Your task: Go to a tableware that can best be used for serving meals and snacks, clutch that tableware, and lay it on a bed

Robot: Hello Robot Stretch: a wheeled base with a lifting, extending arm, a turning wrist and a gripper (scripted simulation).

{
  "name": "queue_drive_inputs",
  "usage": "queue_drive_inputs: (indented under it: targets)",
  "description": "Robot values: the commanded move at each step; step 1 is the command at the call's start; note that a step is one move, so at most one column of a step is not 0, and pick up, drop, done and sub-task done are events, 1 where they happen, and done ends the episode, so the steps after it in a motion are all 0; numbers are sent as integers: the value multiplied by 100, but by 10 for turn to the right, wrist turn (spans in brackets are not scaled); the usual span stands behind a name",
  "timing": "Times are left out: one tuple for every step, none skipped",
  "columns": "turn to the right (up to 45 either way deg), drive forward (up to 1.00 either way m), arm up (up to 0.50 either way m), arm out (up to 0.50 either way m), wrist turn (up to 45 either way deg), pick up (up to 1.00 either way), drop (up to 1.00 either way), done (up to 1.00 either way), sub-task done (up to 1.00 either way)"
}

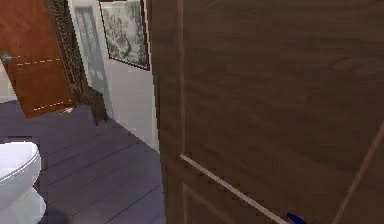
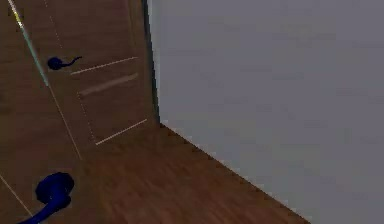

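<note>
Wood-brown door (image 1: 270, 100) is standing close at the forward view's right; a white toilet (image 1: 18, 175) is sitting lower left, a framed picture (image 1: 125, 32) is hanging beyond. State of claw and place of tableware cannot be told.

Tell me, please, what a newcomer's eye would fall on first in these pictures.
A big dark wooden door looms close on the forward view's right, with a white toilet at the lower left and a framed picture near the top, left of that door. In the arm side view, a dark blue handle stands out on a brown door at the left, beside a plain grey wall.
</note>
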Motion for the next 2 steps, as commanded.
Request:
queue_drive_inputs:
  targets:
    - [-360, 0, 0, 0, 0, 0, 0, 0, 0]
    - [0, 90, 0, 0, 0, 0, 0, 0, 0]
